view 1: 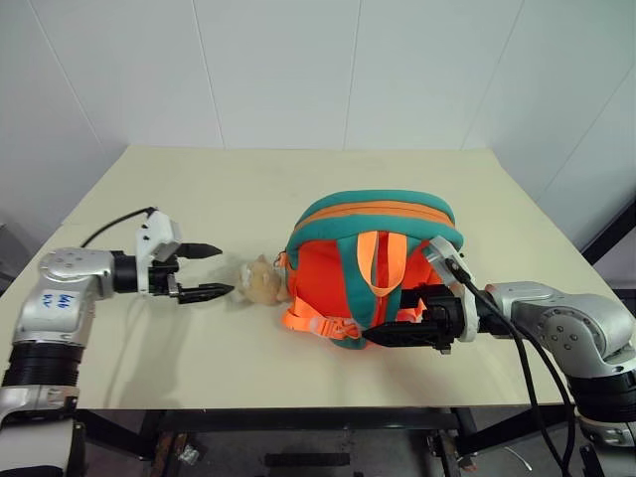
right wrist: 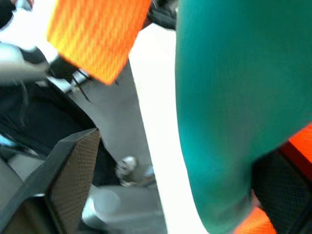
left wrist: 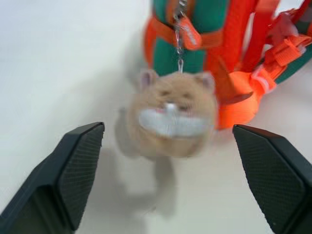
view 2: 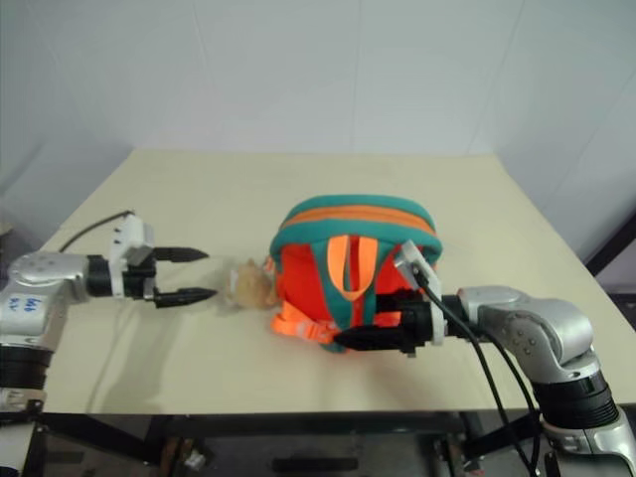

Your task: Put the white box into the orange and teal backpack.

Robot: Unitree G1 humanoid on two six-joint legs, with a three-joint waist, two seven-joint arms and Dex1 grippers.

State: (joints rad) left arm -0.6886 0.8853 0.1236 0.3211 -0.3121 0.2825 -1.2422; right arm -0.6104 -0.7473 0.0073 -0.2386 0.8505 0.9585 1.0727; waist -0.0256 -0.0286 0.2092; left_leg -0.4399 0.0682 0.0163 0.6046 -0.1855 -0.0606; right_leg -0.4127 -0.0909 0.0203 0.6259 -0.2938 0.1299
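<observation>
Left tool (view 1: 206, 270): fingers spread apart, nothing between them, held just above the worktop (view 1: 199, 189) and pointing toward the backpack side. In the left wrist view its two black fingers (left wrist: 73, 180) frame the tan plush toy (left wrist: 171, 117) without touching it. The toy lies on the worktop just beyond the fingertips and hangs by a short chain from the pack.

Right tool (view 1: 383, 331): it sits low against the front of the orange and teal backpack (view 1: 373, 263), pointing toward the robot's left. In the right wrist view one ribbed finger (right wrist: 73, 170) stands clear on one side, with a broad teal band of the pack lying across the gap. The fingers appear parted; they do not pinch that fabric.

Orange and teal backpack: it stands upright near the middle of the worktop, straps facing the robot, with an orange carry loop (view 1: 383, 263) hanging down its front and orange buckled straps (view 1: 313, 323) bunched at its base.

White box: cannot be located on the worktop; its position cannot be told.
</observation>
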